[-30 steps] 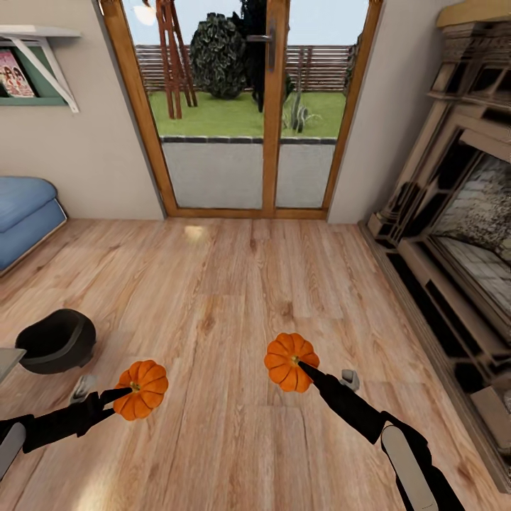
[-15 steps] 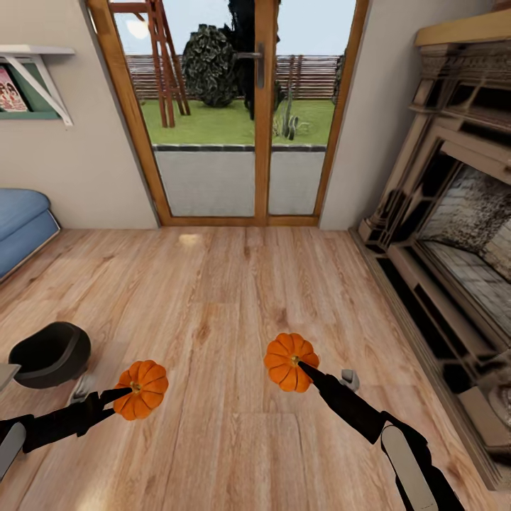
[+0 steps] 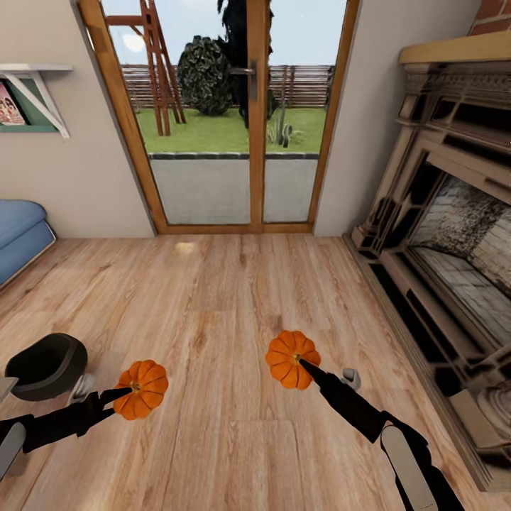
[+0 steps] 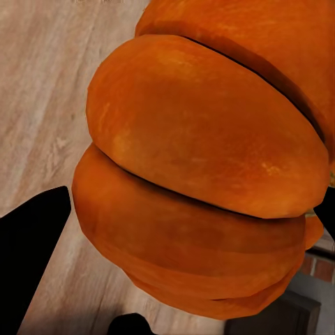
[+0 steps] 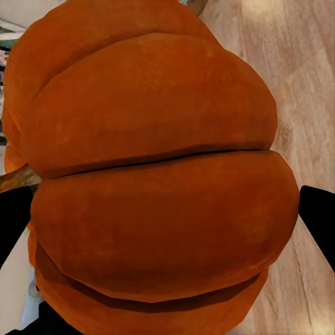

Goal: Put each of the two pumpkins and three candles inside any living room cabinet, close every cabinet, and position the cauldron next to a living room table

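— What fills the far wall?
— A wood-framed glass door (image 3: 241, 113) at top centre, with a dark handle. Through it: a lawn, a dark bush (image 3: 204, 74), a slatted fence and a reddish wooden frame.

— And along the right edge?
— A big stone fireplace (image 3: 447, 234) with a pale mantel, running from upper right to lower right.

— On the left?
— A white shelf bracket (image 3: 39, 89) at upper left, and below it a blue cushioned seat (image 3: 20, 231) at the middle left edge.

— Underfoot?
— Light wooden plank floor (image 3: 227, 305).
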Controlling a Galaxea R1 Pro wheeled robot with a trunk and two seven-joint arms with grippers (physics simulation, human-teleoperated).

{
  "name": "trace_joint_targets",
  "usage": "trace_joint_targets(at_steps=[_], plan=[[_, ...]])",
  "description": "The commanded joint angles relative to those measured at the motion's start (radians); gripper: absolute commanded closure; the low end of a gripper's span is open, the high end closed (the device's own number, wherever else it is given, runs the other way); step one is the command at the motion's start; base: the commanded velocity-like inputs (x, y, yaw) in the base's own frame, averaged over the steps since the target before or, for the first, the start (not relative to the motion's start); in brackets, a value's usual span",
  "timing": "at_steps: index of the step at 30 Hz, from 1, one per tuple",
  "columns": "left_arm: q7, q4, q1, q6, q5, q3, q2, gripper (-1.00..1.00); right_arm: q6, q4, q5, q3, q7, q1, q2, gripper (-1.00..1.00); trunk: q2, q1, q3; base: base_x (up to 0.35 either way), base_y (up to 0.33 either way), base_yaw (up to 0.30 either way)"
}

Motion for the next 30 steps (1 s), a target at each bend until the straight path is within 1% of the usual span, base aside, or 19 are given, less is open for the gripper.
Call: trace_joint_targets(at_steps=[1,3,18,24,30], plan=[[0.001,0.0,0.0,-0.001,-0.001,0.0,0.0,1.0,-0.002,0.0,0.002,0.0,0.0,0.0,0.0,1.0,0.007,-0.004,0.005,0.0,0.0,-0.009],[0.002,0.0,0.0,-0.002,-0.001,0.0,0.0,1.0,-0.003,0.001,0.002,0.001,0.0,0.0,0.0,1.0,0.021,-0.012,0.014,0.0,0.0,-0.005],[-0.003,0.0,0.0,-0.004,-0.001,0.001,0.001,1.0,-0.005,0.003,0.002,0.002,-0.001,0.0,0.001,1.0,0.021,-0.012,0.038,0.0,0.0,0.0],[-0.003,0.0,0.0,-0.004,-0.001,0.001,0.002,1.0,-0.006,0.031,0.005,0.002,0.0,0.0,0.001,1.0,0.021,-0.012,0.047,0.0,0.0,0.0],[0.0,0.0,0.0,-0.004,-0.001,0.001,0.001,1.0,-0.006,0.034,0.005,0.002,0.0,0.0,0.001,1.0,0.063,-0.035,0.075,0.0,0.0,0.0]])
